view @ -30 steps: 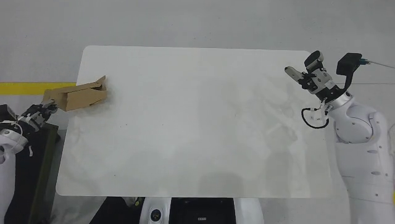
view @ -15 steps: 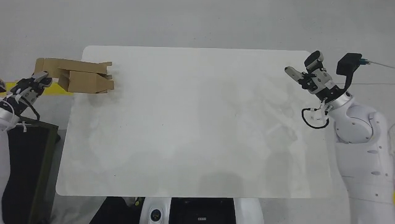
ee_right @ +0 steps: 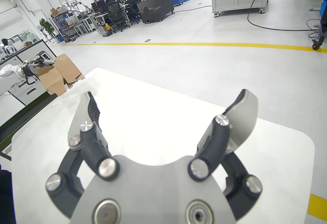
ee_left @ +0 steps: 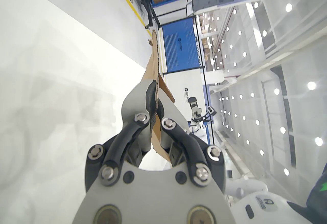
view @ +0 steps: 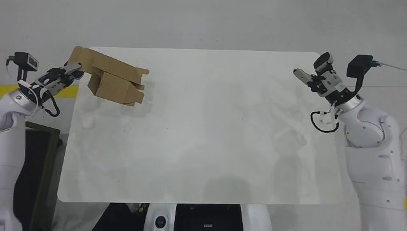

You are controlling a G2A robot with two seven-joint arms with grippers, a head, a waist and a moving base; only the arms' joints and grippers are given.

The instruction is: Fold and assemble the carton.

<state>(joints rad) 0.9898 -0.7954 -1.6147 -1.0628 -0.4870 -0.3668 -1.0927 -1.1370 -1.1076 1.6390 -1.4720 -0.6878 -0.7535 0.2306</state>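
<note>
I've swung the carton (view: 113, 78) in over the far-left corner of the table (view: 222, 142), my left gripper (view: 68, 73) clamped on one flap edge. My right gripper (view: 311, 67) waits, fingers spread, well apart. Such a thin hold could let the cardboard bend or slip free.

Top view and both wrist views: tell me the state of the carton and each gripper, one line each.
carton: not yet assembled, flaps loose, held by one edge near the far left corner of the table.
left gripper: shut on the carton's edge.
right gripper: open, holding nothing, by the table's far right corner.
</note>
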